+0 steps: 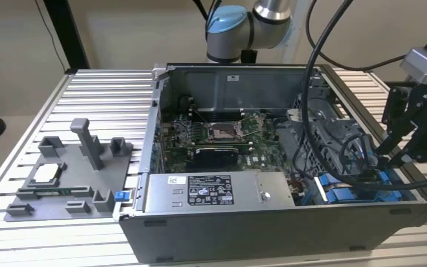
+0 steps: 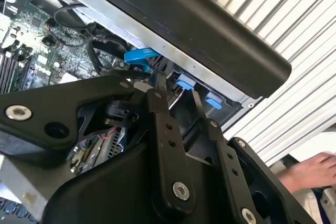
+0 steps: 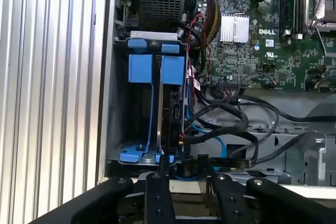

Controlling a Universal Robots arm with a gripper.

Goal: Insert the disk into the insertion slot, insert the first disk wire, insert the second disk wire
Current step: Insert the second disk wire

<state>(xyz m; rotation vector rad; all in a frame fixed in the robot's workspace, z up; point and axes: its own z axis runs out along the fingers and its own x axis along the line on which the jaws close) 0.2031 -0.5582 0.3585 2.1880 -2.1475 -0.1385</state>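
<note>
In the first wrist view the insertion slot (image 3: 122, 114), a grey metal bay with blue rails, lies at the case's edge. The disk (image 3: 172, 114) stands on edge inside it, its blue carrier tab at the far end. Black and blue wires (image 3: 218, 129) loop loosely beside the disk. My gripper (image 3: 184, 165) hovers just over the bay's near end, open, with nothing seen between its fingers (image 3: 157, 187). The second wrist view shows the gripper (image 2: 177, 94) above the blue tabs (image 2: 185, 83). In the exterior view the gripper (image 1: 395, 158) hangs over the case's corner on the exterior view's right, above the slot (image 1: 362, 196).
The open computer case (image 1: 273, 233) sits on a ribbed metal table (image 1: 102, 94). A grey labelled power-supply box (image 1: 213, 192) fills its front. A grey fixture (image 1: 65, 172) stands at the exterior view's left. A person's hand (image 2: 310, 174) rests near the case's outer side.
</note>
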